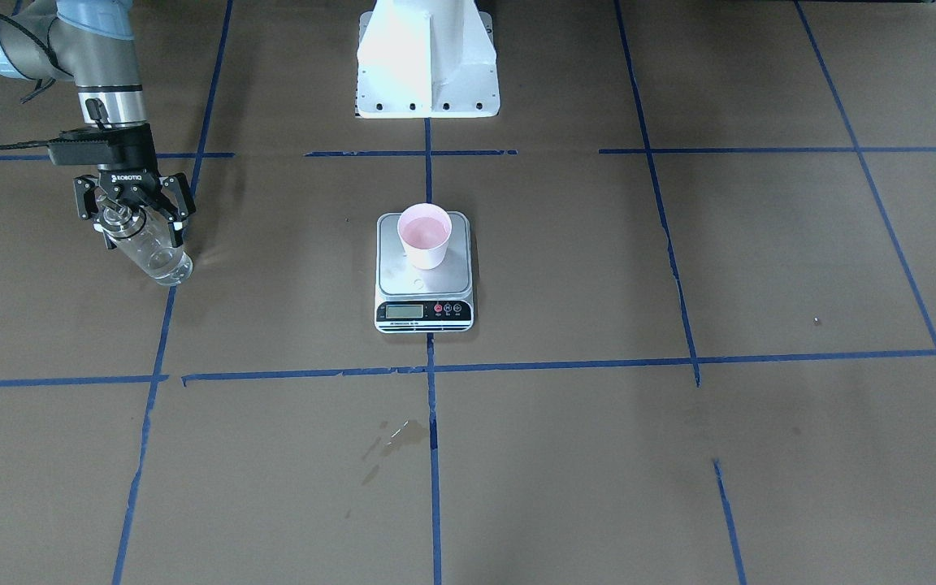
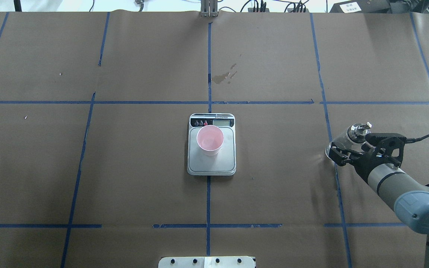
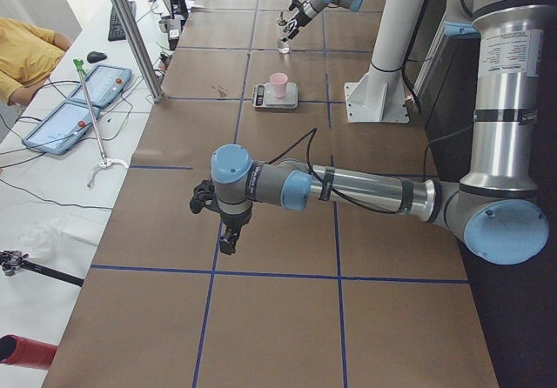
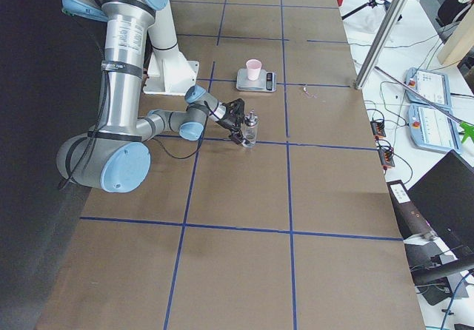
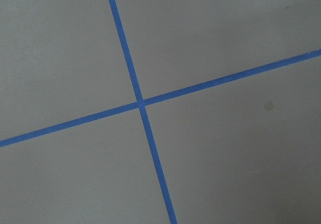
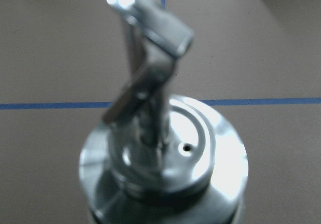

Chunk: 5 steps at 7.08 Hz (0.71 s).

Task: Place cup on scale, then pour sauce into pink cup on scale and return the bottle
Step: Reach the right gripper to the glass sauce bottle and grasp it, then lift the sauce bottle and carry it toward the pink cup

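The pink cup point(image 1: 425, 234) stands upright on the scale point(image 1: 424, 313) at the table's middle, toward the platform's back. It also shows in the overhead view point(image 2: 210, 140). The clear glass bottle point(image 1: 155, 256) with its metal pourer cap point(image 6: 165, 163) stands on the table far out on my right side. My right gripper point(image 1: 140, 231) sits around its upper part with the fingers spread, and looks open. The sauce cannot be made out. My left gripper point(image 3: 224, 236) hangs low over bare table far to my left; it is open.
The white robot base point(image 1: 427, 65) stands behind the scale. A wet stain point(image 2: 225, 76) lies on the brown paper beyond the scale. Blue tape lines grid the table. Tablets and cables point(image 3: 78, 101) lie on the operators' side bench.
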Motion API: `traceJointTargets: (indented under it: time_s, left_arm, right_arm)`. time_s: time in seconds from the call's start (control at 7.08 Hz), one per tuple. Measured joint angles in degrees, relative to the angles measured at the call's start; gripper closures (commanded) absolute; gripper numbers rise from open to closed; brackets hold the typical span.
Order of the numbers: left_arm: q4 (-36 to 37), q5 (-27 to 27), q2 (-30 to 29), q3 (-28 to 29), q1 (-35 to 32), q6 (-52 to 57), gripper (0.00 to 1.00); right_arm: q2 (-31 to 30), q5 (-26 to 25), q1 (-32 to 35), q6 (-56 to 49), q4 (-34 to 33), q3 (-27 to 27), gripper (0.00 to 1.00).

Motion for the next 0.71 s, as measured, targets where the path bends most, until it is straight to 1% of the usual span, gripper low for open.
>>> traceJointTargets:
  time_s: [0.42, 0.57, 0.71]
  left_arm:
    - [0.0, 0.0, 0.0, 0.1, 0.0, 0.0, 0.00]
    - [0.0, 0.0, 0.0, 0.1, 0.0, 0.0, 0.00]
    - [0.0, 0.0, 0.0, 0.0, 0.0, 0.0, 0.00]
  right_arm:
    - [1.2, -0.5, 0.0, 0.0, -0.4, -0.2, 0.02]
    - [1.2, -0.5, 0.0, 0.0, -0.4, -0.3, 0.09]
    - [1.2, -0.6, 0.0, 0.0, -0.5, -0.5, 0.82]
